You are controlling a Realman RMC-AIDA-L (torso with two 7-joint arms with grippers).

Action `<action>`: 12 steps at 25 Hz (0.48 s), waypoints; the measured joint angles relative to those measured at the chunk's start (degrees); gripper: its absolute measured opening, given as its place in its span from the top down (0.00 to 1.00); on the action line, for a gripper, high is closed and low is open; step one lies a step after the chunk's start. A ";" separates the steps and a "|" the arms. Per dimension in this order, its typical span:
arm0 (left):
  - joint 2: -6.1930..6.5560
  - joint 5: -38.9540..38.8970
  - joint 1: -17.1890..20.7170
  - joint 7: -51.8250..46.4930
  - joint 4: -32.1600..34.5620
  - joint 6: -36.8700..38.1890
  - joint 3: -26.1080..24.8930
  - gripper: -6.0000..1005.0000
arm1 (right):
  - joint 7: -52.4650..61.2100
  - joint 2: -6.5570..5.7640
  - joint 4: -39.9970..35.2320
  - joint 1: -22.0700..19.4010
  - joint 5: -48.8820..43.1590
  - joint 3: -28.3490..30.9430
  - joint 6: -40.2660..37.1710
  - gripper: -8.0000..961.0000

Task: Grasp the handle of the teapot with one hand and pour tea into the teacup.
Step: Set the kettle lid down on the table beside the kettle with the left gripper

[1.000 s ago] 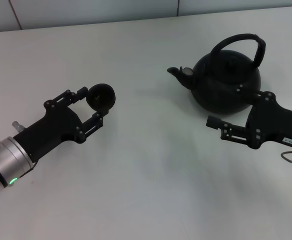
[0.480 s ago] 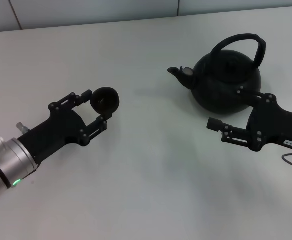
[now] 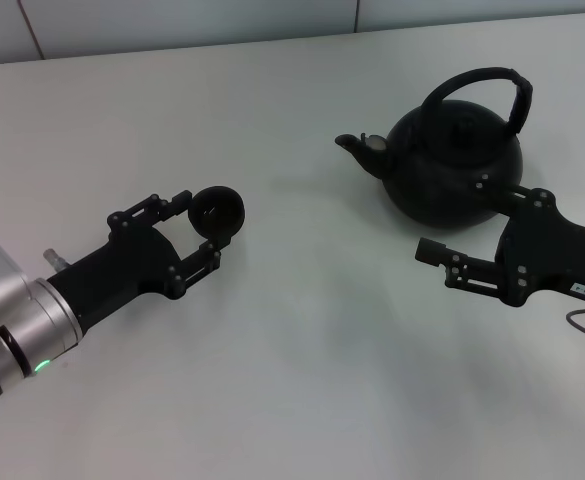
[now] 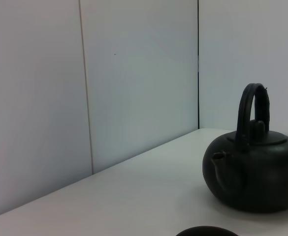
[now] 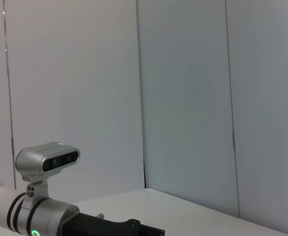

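The matte-black teapot (image 3: 452, 165) stands at the back right of the table, spout pointing left, its arched handle (image 3: 477, 85) upright. It also shows in the left wrist view (image 4: 254, 172) with its handle (image 4: 252, 110). The tiny black teacup (image 3: 218, 213) sits between the fingers of my left gripper (image 3: 200, 228), which is shut on it at the left centre. Its rim shows in the left wrist view (image 4: 205, 231). My right gripper (image 3: 455, 215) is open and empty, close against the teapot's front right side, below the handle.
The white table (image 3: 312, 350) runs back to a pale panelled wall (image 4: 134, 73). The right wrist view shows my left arm (image 5: 50, 216) with its silver camera housing, and neither teapot nor cup.
My left gripper has moved right and slightly nearer, carrying the teacup with it toward the teapot. The right gripper and the teapot have stayed almost still.
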 joint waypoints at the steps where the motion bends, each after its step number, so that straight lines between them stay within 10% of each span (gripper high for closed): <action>1: 0.00 0.00 0.00 0.00 0.00 0.00 0.00 0.37 | 0.00 0.00 -0.01 -0.01 0.00 0.00 -0.02 0.26; 12: -0.06 -0.01 -0.46 1.34 -0.61 -3.04 -0.09 0.36 | -0.01 -0.01 -0.03 -0.09 -0.01 0.00 -0.25 0.26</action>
